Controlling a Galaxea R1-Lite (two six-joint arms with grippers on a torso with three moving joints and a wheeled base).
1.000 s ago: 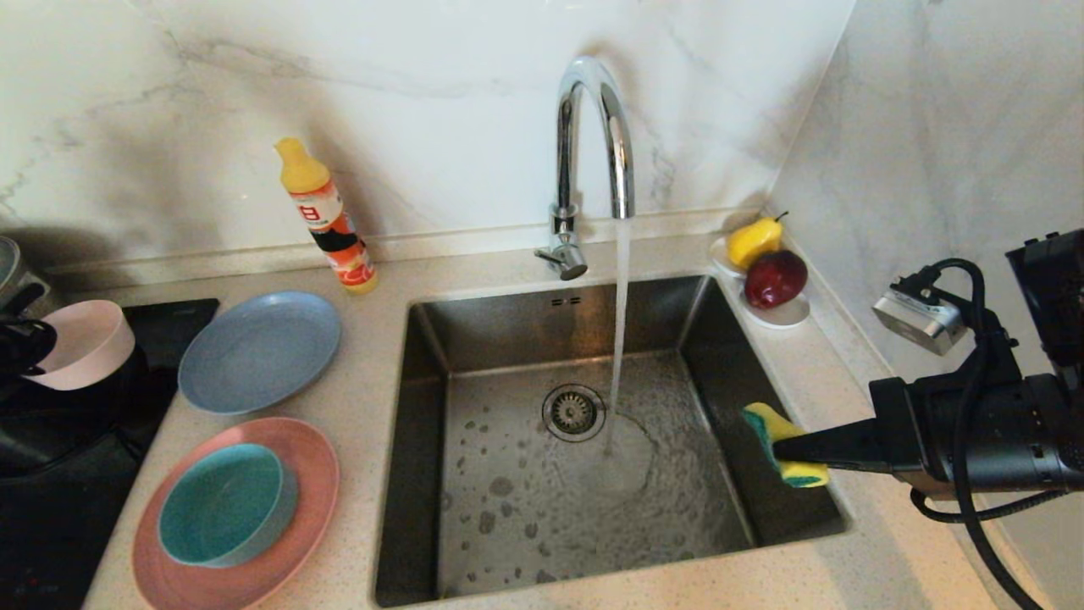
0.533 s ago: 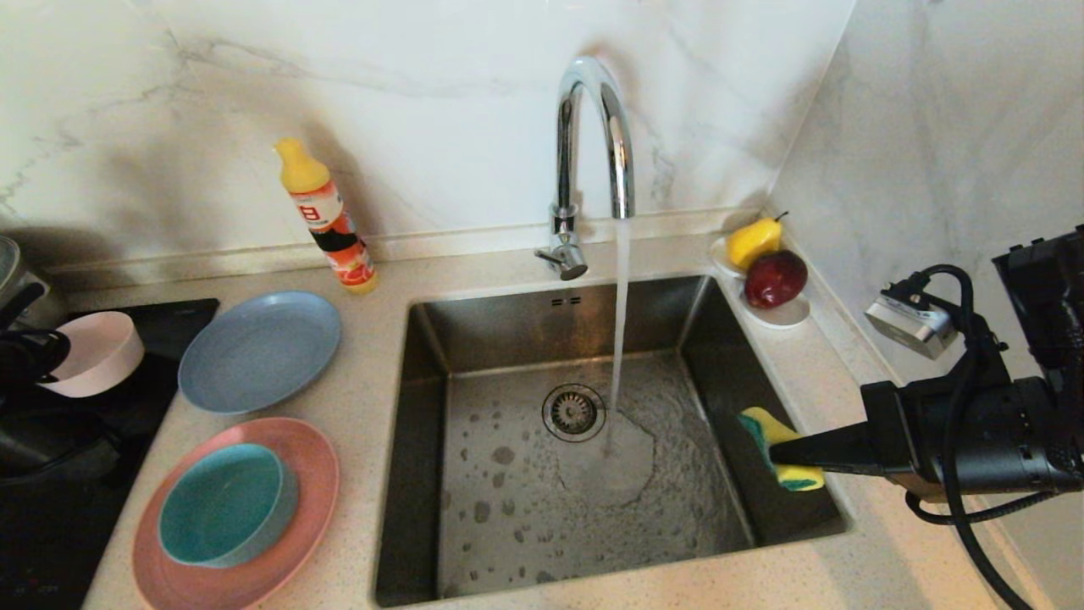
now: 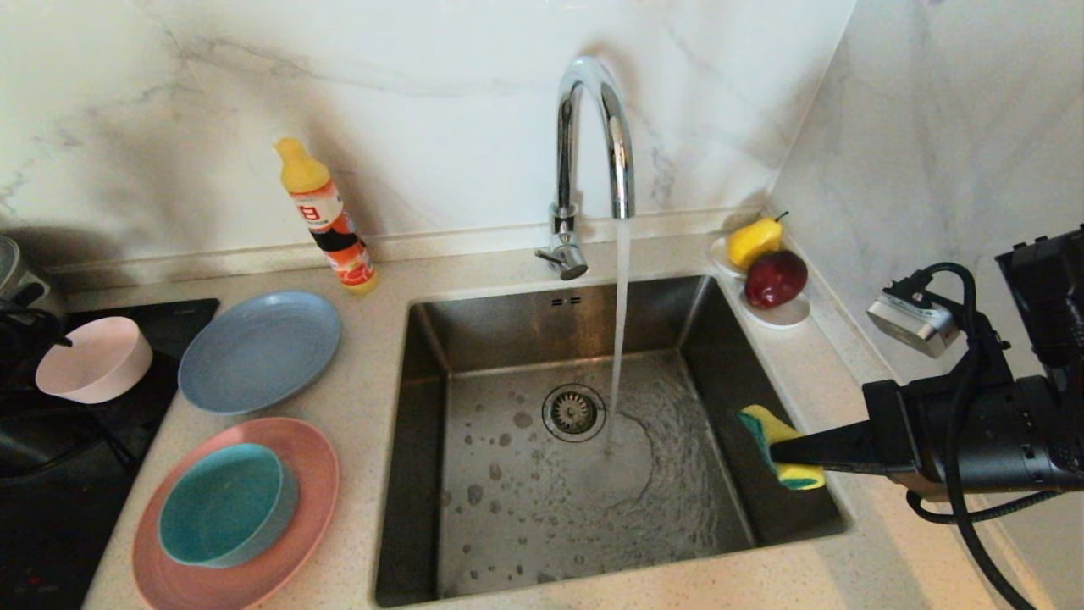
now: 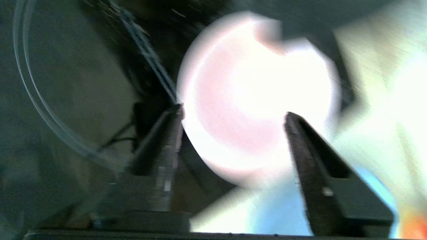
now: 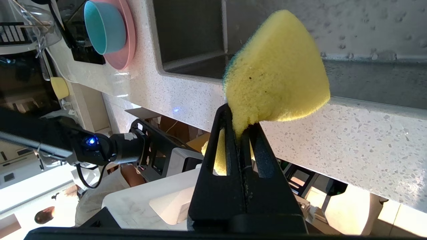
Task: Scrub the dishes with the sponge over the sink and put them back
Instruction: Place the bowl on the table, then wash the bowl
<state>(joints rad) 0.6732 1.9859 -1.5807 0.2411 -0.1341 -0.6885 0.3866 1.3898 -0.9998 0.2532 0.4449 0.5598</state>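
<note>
The left gripper (image 4: 233,116) stands with jaws spread, the pale pink bowl (image 3: 95,371) released just ahead between its tips. It should withdraw straight, clear of the rim. The right gripper (image 3: 783,453) clamps the yellow sponge (image 3: 777,447) over the sink (image 3: 508,330).

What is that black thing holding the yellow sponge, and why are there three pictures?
It is a robot's arm. The robot has two arms, each ending in a gripper, like a two-fingered hand. One picture comes from a camera on its head, the other two from cameras on its wrists. The right gripper pinches the sponge over the sink, where the tap is running. The left gripper is open, right by the pale pink bowl. On the counter lie a blue-grey plate and a teal bowl on a salmon-pink plate.
</note>
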